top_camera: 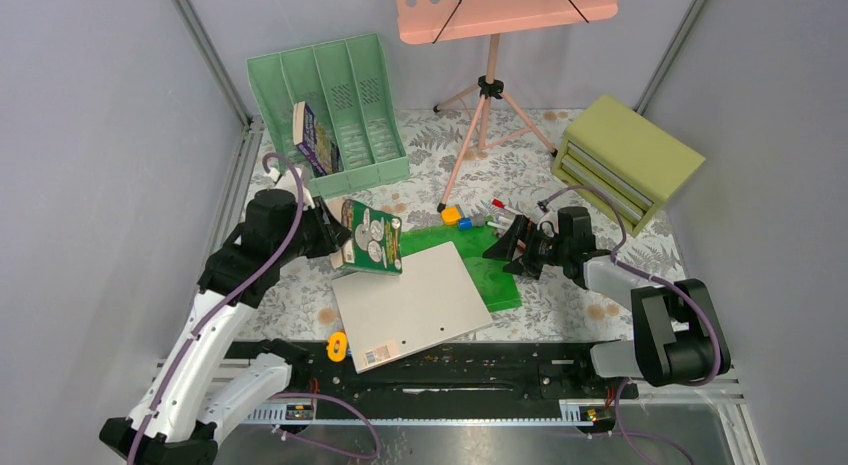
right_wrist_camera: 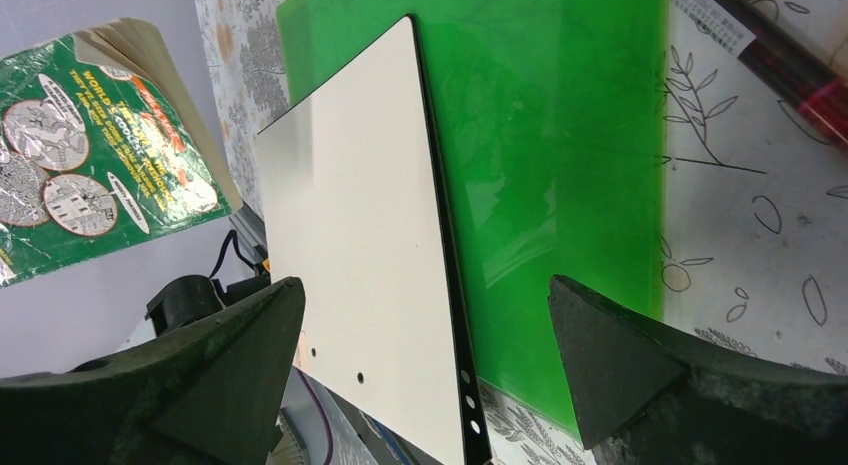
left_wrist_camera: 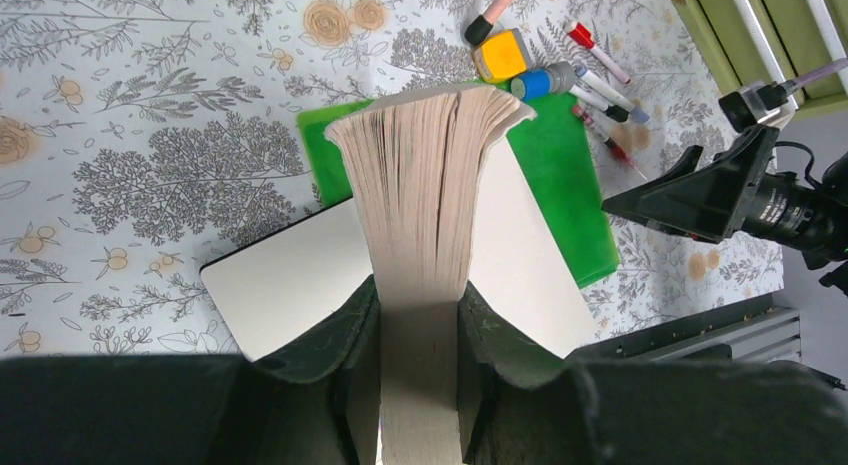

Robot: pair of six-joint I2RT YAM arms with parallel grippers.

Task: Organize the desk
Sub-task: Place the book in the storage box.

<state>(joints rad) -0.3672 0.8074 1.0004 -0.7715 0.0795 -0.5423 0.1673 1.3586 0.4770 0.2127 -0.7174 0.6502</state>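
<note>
Two arms reach in from the near edge over the surface (top_camera: 555, 303), a square top under a pale cloth of grey ferns and orange flowers, ringed by metal rails.

The left gripper (left_wrist_camera: 420, 310) is clenched on a thick paperback (top_camera: 372, 237) with a green cover. A finger presses on each cover and the page edges show between them. The book is held at a tilt left of centre, by the far left corner of a white board (top_camera: 410, 300).

That board lies flat near the middle, overlapping a bright green folder (top_camera: 503, 285) that sticks out to its right. The right gripper (top_camera: 512, 250) stands released, jaws spread wide with nothing between them, at the folder's right edge. Through its wrist camera the folder and the board's edge fill the gap between the fingers.

Just beyond the folder on its far side, a few markers (top_camera: 490, 217) lie loose beside a small yellow cube (top_camera: 452, 214). A small yellow object (top_camera: 338, 345) sits by the near rail, close to the board's near left corner.

Far left, a green slotted file rack (top_camera: 330, 85) leans back with one book (top_camera: 315, 137) standing in a slot. Far right is an olive-green drawer box (top_camera: 625, 155). Between them at the back stands a pink stand (top_camera: 505, 7) on tripod legs.
</note>
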